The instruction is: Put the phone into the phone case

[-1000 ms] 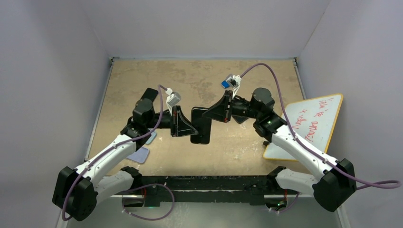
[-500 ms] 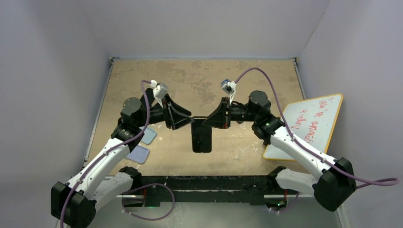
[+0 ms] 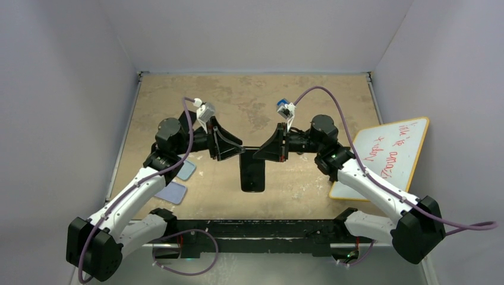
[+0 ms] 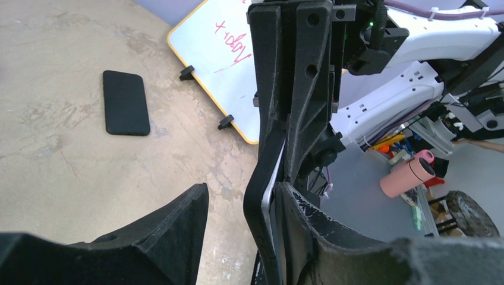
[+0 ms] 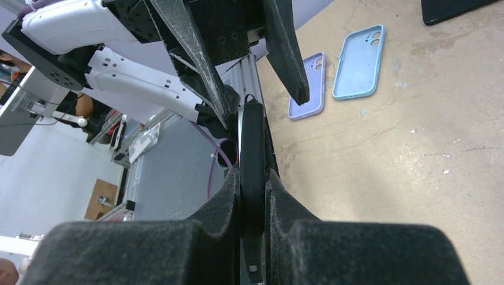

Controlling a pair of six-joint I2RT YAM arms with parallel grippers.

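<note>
A black phone case with the phone's silver edge showing in it [image 3: 252, 172] is held flat over the table's middle. My right gripper [image 3: 260, 153] is shut on its far end, and the right wrist view shows its fingers [image 5: 252, 172] clamped on the black edge [image 5: 252, 136]. My left gripper [image 3: 233, 148] is open at the same end. In the left wrist view [image 4: 243, 190] the case's corner [image 4: 264, 202] stands between the fingers, against the right finger [image 4: 333, 237], with a gap to the left finger. The black case bulges off the silver edge there.
A light blue case [image 3: 185, 170] and a purple case [image 3: 172, 193] lie at the left under my left arm. A whiteboard [image 3: 392, 151] leans at the right edge. A black phone-shaped slab [image 4: 125, 102] lies beside it. Another black slab [image 5: 457, 9] lies further off.
My left gripper let go of the phone's side, swung up and left, then came back to its far end, open. The phone in my right gripper sank nearer and straightened.
</note>
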